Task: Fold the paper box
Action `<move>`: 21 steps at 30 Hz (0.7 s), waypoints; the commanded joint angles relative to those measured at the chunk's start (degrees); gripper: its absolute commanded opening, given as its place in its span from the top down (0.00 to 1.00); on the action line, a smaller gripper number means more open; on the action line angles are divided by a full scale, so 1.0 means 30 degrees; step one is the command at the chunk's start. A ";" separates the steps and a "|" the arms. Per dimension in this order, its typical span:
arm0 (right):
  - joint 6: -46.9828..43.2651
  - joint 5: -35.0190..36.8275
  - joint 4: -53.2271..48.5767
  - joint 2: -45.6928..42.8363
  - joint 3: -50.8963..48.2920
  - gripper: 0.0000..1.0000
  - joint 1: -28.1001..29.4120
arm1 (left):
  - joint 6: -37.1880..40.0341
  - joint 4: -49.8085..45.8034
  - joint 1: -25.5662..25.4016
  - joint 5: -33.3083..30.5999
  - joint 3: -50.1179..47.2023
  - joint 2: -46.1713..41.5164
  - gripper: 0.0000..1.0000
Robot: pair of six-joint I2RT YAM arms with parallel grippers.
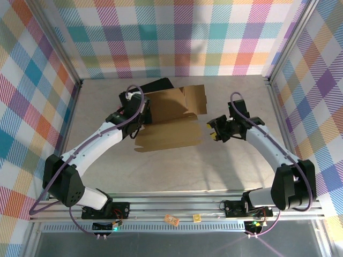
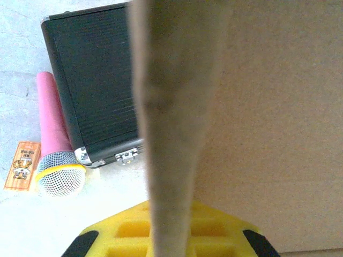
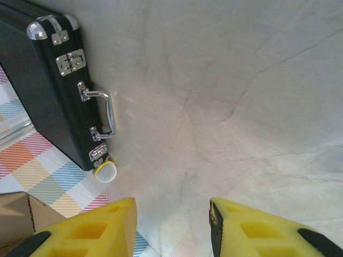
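The box (image 1: 171, 120) sits mid-table, partly unfolded. The left gripper (image 1: 138, 113) is clamped tight on its left edge, probably to steady or lift that flap. The right gripper (image 1: 213, 128), half-open and empty, hovers just beside the box's right edge, likely ready to assist. The table (image 1: 241, 166) is beige, with 1 black case (image 2: 91, 80) behind the box and plaid walls (image 1: 187, 37) around.

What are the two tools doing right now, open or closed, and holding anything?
Left tool: closed on an edge of the cardboard box.
Right tool: open, holding nothing.
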 commanded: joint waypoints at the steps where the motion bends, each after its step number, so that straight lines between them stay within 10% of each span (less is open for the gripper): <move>1: 0.0617 0.0500 0.1367 0.1025 0.1109 0.58 0.0660 | -0.0537 -0.0108 -0.0573 -0.1198 0.0481 -0.0631 1.00; 21: 0.1035 0.1570 0.1279 0.3159 0.4014 0.59 0.2350 | -0.1304 -0.1622 -0.1714 -0.3066 0.1734 -0.0284 1.00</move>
